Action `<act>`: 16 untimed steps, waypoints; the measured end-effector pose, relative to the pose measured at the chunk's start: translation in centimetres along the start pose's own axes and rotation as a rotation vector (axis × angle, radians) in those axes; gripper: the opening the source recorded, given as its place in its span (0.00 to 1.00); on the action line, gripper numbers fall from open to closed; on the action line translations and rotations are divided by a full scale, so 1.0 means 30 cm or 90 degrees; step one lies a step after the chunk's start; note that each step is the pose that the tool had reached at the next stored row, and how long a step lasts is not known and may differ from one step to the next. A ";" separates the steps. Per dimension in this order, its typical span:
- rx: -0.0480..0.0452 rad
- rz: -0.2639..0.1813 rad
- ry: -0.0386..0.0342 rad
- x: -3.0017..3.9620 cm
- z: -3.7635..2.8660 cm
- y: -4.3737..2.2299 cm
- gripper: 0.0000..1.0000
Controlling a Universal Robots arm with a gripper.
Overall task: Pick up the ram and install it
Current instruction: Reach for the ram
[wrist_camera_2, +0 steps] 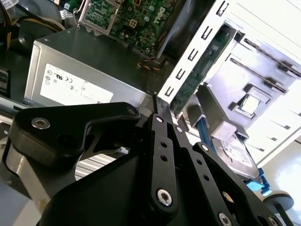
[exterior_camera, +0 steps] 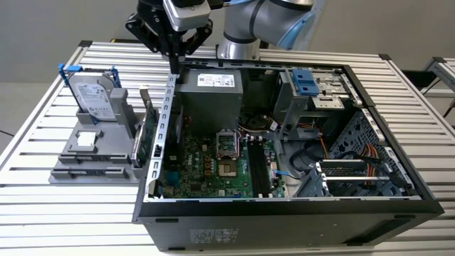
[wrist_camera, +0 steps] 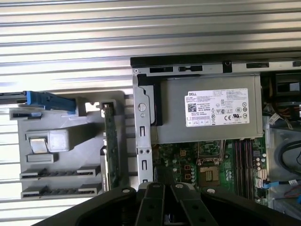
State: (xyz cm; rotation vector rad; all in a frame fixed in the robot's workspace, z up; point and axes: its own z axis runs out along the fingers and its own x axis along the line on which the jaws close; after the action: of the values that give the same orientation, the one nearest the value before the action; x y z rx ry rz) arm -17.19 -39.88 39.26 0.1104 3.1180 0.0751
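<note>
Over on the exterior view's left, a silver slatted table stretches wide under bright light, with a plain grey wall behind it. On those slats sits a grey fixture. Propped up in it is a hard drive in a blue frame, with a small silver square part lying flat near it.

Moving along to the fixture's inner side, there's an expansion card. It's a thin green strip standing on its edge, just beside the outer wall of the open computer case, and nothing is holding it.

Up above that wall the gripper hangs point-down. Its black fingers are drawn together to a narrow tip with nothing between them. The tip is right at the wall's top rim, and I can't tell whether it touches.

Inside the case comes the grey power supply with its white label, then the green motherboard beside it. Cables and a blue latch sit further across. The arm rises behind the case.

Far on the exterior view's right, the corner of another slatted table pokes in.
</note>
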 end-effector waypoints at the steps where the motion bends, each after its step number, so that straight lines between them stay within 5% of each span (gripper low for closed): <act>1: 0.0000 0.000 0.0000 0.001 0.000 0.000 0.00; 16: 0.0000 0.000 0.0000 0.026 -0.001 -0.002 0.00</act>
State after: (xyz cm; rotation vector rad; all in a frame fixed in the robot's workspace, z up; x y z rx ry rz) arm -17.98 -39.88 39.26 0.1104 3.1180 0.0749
